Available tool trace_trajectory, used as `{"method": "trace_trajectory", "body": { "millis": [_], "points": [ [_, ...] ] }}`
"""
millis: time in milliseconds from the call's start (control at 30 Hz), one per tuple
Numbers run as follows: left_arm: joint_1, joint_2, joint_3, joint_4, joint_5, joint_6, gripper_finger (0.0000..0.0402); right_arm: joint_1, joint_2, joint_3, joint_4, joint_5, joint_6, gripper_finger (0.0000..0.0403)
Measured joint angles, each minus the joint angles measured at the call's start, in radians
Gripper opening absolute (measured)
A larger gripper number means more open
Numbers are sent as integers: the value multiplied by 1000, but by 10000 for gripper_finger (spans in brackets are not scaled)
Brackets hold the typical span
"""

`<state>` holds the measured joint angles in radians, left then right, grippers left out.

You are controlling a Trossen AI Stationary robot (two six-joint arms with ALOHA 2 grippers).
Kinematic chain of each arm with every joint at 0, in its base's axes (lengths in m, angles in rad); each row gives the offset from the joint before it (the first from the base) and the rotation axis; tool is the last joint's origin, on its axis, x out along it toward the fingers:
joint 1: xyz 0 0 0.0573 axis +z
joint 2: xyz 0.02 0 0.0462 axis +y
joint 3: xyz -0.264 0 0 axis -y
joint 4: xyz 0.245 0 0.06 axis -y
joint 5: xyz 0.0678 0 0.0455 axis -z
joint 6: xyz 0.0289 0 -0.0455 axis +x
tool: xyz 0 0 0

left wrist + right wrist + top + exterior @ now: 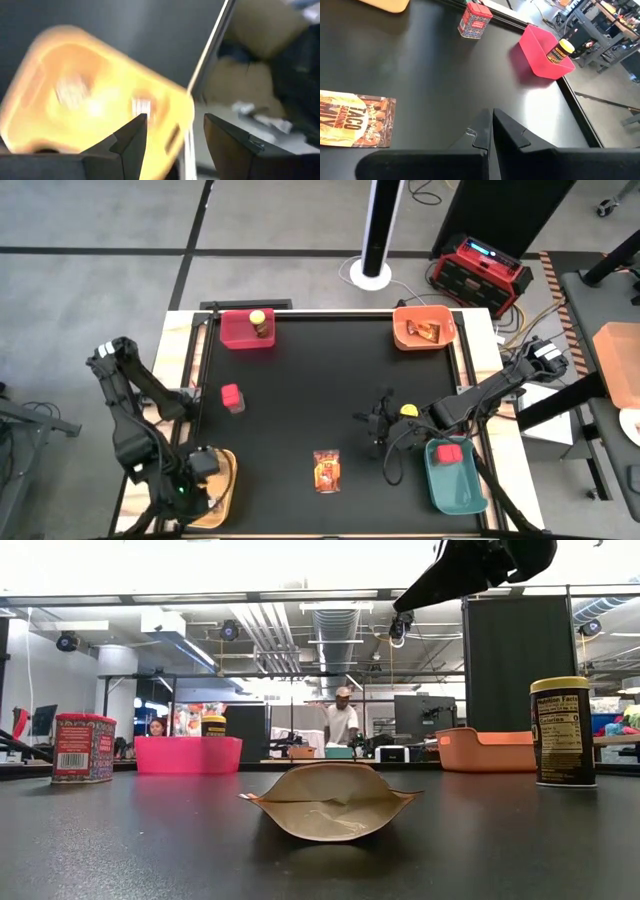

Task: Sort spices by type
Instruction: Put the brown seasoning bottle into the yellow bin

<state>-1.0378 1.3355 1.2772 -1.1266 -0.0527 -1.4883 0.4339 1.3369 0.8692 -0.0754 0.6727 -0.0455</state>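
Observation:
A flat taco seasoning packet (327, 471) (355, 119) (330, 800) lies near the front middle of the table. A red blocky container (232, 397) (474, 21) stands at the left. A yellow-lidded dark jar (408, 411) (563, 730) stands beside my right arm's wrist. My right gripper (377, 427) (490, 131) is shut above bare table between the jar and the packet, holding nothing. My left gripper (172, 135) (200, 472) hangs open over the yellow bin (90, 95) at the near left. Another yellow-lidded jar (259, 323) stands in the pink bin (240, 335).
An orange bin (424, 330) at the far right holds a packet. A teal bin (458, 485) at the near right holds a red container (450, 452). The table's middle is bare black surface. People show in the room beyond the table in the low view.

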Motion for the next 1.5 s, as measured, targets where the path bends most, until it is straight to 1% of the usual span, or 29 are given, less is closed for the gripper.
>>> {"method": "trace_trajectory", "body": {
  "millis": [33, 100, 300, 433, 500, 600, 800, 933, 1000, 1067, 1133, 1233, 1267, 1400, 1500],
  "points": [
    [-1, 9, -3, 4, 47, -35, 179, 0, 0, 0, -3, 0, 1, 9],
    [-17, 37, -9, 34, 88, -62, 178, 0, 0, 0, -14, 0, 4, 9],
    [-28, 147, -31, 90, 83, -59, 178, 0, 0, -2, -30, -1, 7, 9],
    [-31, 220, -47, 149, 103, 20, 178, 0, 0, -3, -32, -1, 4, 9],
    [-30, 243, -47, 159, 118, 37, 178, 0, 0, -3, -32, -1, 1, 9],
    [-32, 262, -48, 157, 133, 23, 178, 0, 0, -3, -32, -1, 1, 9],
    [-55, 251, -88, 125, 143, -57, 172, 0, 0, -3, -32, -2, 0, 9],
    [-63, 209, -158, 139, 135, -77, 159, 0, 0, -3, -32, -3, 0, 9],
    [-64, 179, -208, 194, 113, -76, 155, 0, 0, -3, -32, -4, 1, 9],
    [-63, 150, -257, 297, 97, -79, 154, 0, 0, -3, -32, -5, 2, 9],
    [-63, 136, -306, 391, 97, -109, 154, 0, 0, -3, -32, -21, 8, 9],
    [-72, 132, -354, 483, 99, -153, 154, 0, 0, -3, -32, -30, 9, 9],
    [-76, 132, -363, 500, 100, -157, 154, 0, 0, -3, -32, -30, 11, 9],
    [-81, 145, -370, 485, 105, -151, 155, 0, 0, -3, -32, -30, 9, 9],
    [-81, 148, -370, 476, 105, -151, 166, 0, 0, -3, -32, -30, 13, 9]
  ]
}}
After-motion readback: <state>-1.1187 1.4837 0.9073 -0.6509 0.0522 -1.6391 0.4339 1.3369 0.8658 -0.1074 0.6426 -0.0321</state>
